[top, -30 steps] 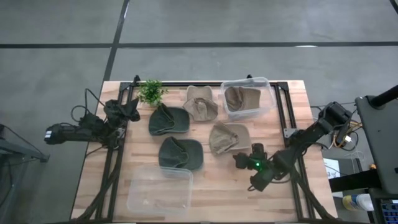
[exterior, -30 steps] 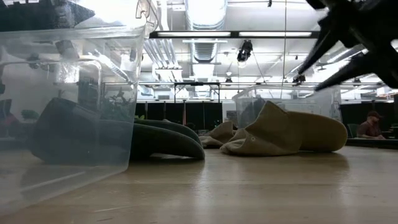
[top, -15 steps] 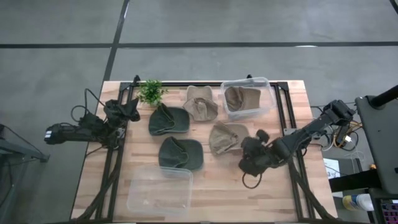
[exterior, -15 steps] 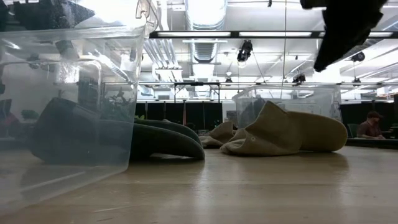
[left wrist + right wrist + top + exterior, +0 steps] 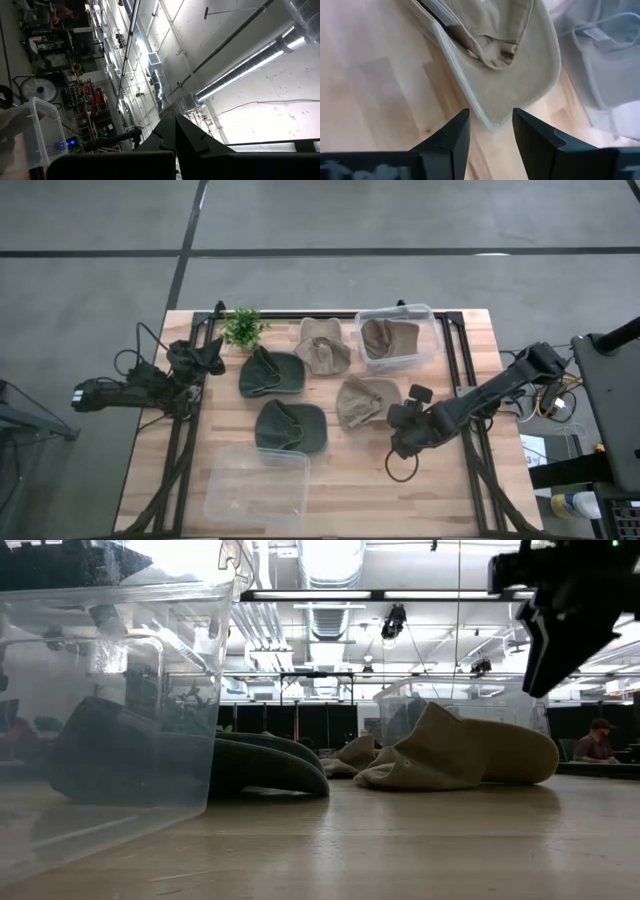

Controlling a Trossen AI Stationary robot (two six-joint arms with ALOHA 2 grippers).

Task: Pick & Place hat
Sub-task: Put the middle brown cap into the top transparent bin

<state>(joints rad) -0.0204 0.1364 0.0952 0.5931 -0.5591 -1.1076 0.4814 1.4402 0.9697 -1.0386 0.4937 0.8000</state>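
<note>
A tan hat (image 5: 362,402) lies flat on the table's middle right; in the right wrist view its brim (image 5: 492,97) lies just ahead of my open fingers. My right gripper (image 5: 398,425) (image 5: 490,134) hovers at the hat's right edge, fingers pointing down at it, touching nothing. In the low view the gripper (image 5: 560,610) hangs above and to the right of the tan hat (image 5: 470,755). My left gripper (image 5: 205,358) waits at the table's left edge, shut (image 5: 175,127) and pointing up at the ceiling.
Two green hats (image 5: 272,373) (image 5: 290,426) lie left of the tan one, and another tan hat (image 5: 323,347) lies toward the far edge. A clear bin (image 5: 428,330) at the far right holds a tan hat. An empty clear bin (image 5: 257,485) stands near the front edge; a small plant (image 5: 241,327) stands far left.
My right gripper has moved toward the tan hat, a little toward the table's far edge, and has turned so that its fingers point down at the hat's brim. The hats have stayed where they were.
</note>
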